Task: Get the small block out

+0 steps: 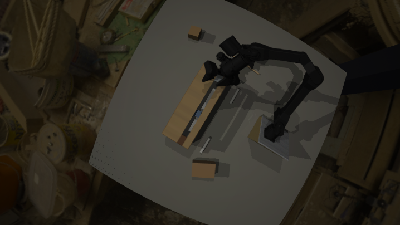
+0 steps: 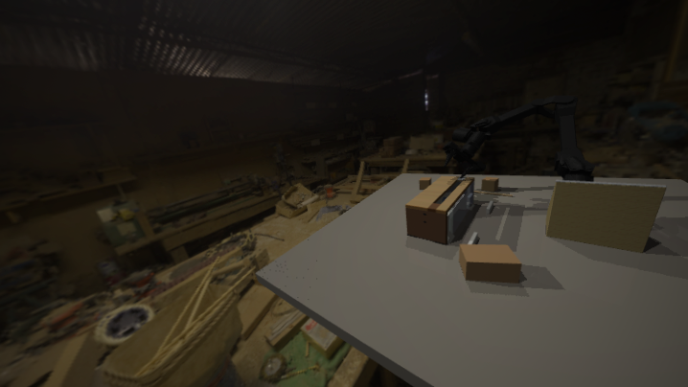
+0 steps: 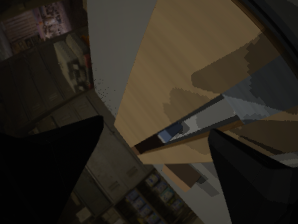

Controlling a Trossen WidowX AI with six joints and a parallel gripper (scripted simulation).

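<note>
Top view: one small blue block (image 1: 198,113) lies on the pale shelf (image 1: 195,123) seen through the long slot in the wooden top of the box (image 1: 183,110); it sits a little past the slot's middle, toward the end with the dark brown strip, and shows as a square, slightly lighter than the shelf's shadow. The arm reaches over the box's opposite end, and the pincer (image 1: 216,77) hangs above that end, spread wide and holding nothing. On the grey counter (image 1: 156,69) outside the box, counted: one small wooden cube (image 1: 194,32) beyond the arm, another hidden under the arm, one larger wooden block (image 1: 203,170) near the brown-strip end, one thin wooden stick (image 1: 254,71) partly hidden by the arm, two short grey bars (image 1: 234,95) (image 1: 205,144), and one upright panel (image 1: 258,131) at the arm's base. Exterior view: the box (image 2: 435,212) stands flat on the counter (image 2: 384,298), its clear front facing the panel (image 2: 605,214); the block itself cannot be made out here. Two small cubes (image 2: 424,182) (image 2: 490,183) show behind the box, and the larger block (image 2: 490,261) in front. Wrist view: one blue block (image 3: 166,135) shows in the slot, between the two dark fingers, which stand well apart above the box top (image 3: 180,50).
</note>
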